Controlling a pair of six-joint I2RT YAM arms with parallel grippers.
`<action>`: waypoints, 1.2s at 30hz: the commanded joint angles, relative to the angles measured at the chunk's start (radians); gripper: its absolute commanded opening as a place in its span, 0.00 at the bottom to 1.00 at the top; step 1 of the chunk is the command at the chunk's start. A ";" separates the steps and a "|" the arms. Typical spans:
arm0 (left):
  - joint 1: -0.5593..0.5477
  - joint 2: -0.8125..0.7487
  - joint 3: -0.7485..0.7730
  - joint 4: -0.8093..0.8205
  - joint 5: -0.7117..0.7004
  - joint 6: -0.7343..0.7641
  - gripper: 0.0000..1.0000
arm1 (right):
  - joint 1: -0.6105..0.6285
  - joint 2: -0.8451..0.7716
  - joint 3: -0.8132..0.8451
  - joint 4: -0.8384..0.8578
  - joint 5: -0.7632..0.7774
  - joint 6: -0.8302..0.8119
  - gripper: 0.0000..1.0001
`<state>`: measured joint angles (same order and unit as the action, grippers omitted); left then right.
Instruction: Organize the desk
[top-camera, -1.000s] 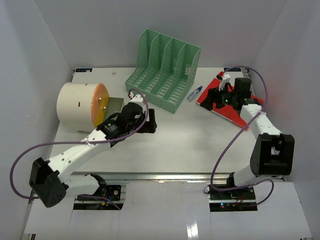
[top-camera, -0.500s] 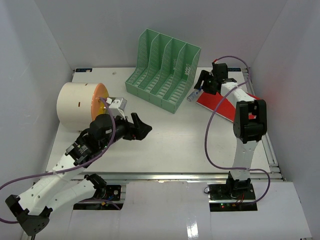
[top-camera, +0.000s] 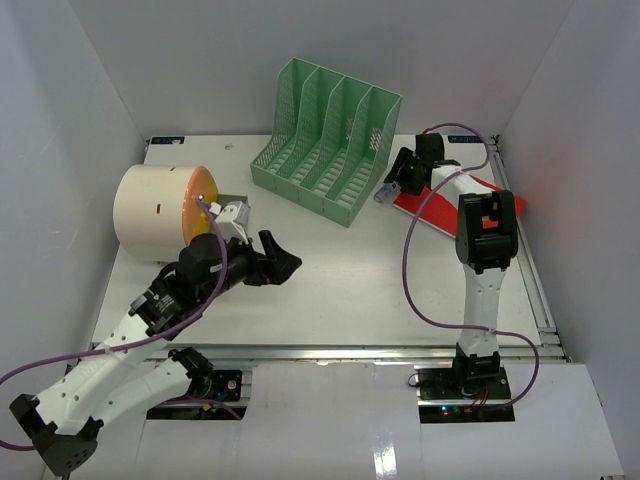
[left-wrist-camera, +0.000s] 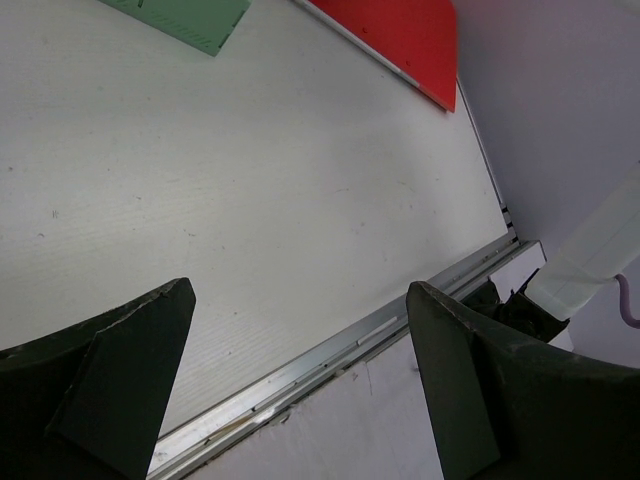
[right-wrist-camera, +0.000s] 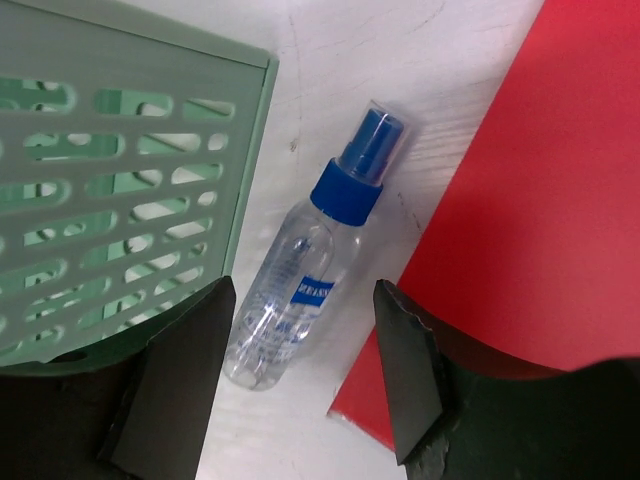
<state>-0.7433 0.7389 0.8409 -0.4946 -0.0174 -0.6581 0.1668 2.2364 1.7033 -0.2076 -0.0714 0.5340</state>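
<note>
The desk (top-camera: 380, 270), a wide white flat tabletop with a silver rail along its near edge, fills the workspace in front of both arm bases. Towards its far right lies a small clear plastic spray bottle with a blue cap (right-wrist-camera: 290, 300), on its side in the gap between the pale green slotted file organizer (top-camera: 325, 140) and a flat red folder (right-wrist-camera: 520, 200).

My right gripper (right-wrist-camera: 303, 288) hangs over that bottle with its fingers spread, one on each side of the body, neither touching it. I judge the step in hand to be picking the bottle up. To do it well I would come straight down and centre on the clear barrel, not on the narrow cap. The green wall sits just beside the left finger, so I would watch that the finger does not catch it. The other finger should land on the desk, not on the folder's edge. The barrel is round and smooth and may roll, so I would squeeze slowly.

My left gripper (top-camera: 280, 262) hovers over bare desk, jaws wide apart, holding nothing.

I see nothing standing in the organizer's four slots. The cream cylindrical tub (top-camera: 155, 215) lies on its side at far left, its orange end facing the middle; I cannot tell what it holds.
</note>
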 joint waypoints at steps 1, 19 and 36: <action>-0.001 -0.040 -0.028 -0.001 0.002 -0.029 0.98 | 0.011 0.042 0.054 0.036 0.040 0.017 0.63; -0.001 -0.031 -0.117 0.135 0.110 -0.095 0.98 | 0.008 -0.149 -0.250 0.268 -0.024 -0.023 0.12; -0.001 0.019 -0.089 0.274 0.173 -0.041 0.98 | 0.030 -0.622 -0.662 0.497 -0.625 -0.205 0.08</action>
<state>-0.7433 0.8096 0.6692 -0.1939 0.1730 -0.7493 0.1323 1.6649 1.0502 0.2227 -0.4427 0.4574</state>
